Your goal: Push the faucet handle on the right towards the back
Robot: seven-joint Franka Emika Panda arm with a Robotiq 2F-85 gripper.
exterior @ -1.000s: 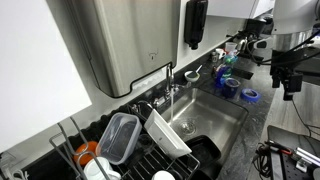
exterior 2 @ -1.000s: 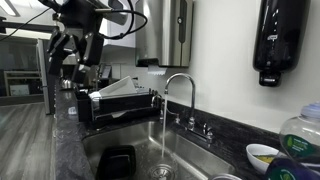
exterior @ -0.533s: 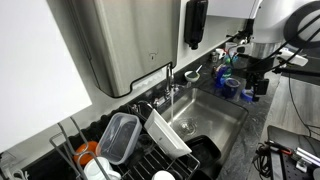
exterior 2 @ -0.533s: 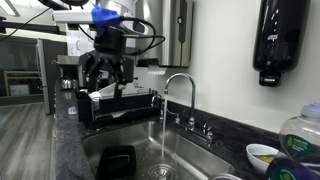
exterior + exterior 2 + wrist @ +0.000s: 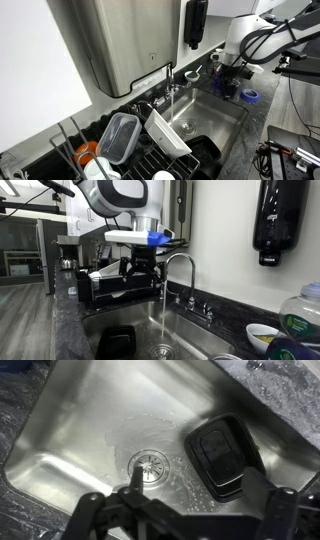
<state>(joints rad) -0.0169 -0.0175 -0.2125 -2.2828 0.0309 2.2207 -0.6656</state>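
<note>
Hand [image 5: 180, 510] hangs over the sink basin [image 5: 70, 430], above the water line. Fingers spread wide, nothing between them: the wrist view shows one finger at each lower corner with bare steel in the gap.

Straight below me: the drain [image 5: 148, 463], with the running stream [image 5: 164, 310] landing on it. A black container [image 5: 222, 452] lies on the sink floor just off to one side of the drain.

The faucet handle [image 5: 207, 308] is not under the hand. In an exterior view it sits low at the foot of the spout [image 5: 180, 265], against the wall, beyond the spout from where I hang and below finger height. I take the lever nearer the soap dispenser [image 5: 276, 220] as mine; its twin [image 5: 191, 304] stands on the other side of the spout. The levers are too small to tell how either is turned.

Why I'm placed so, as I judge it: coming down towards lever height, fingertips already below the top of the spout arch. Open fingers suit me, since a push needs one fingertip behind the lever and no grasp.

Next calls for dropping towards the wall past the spout. Risk: clipping the spout or nudging the twin lever.
</note>
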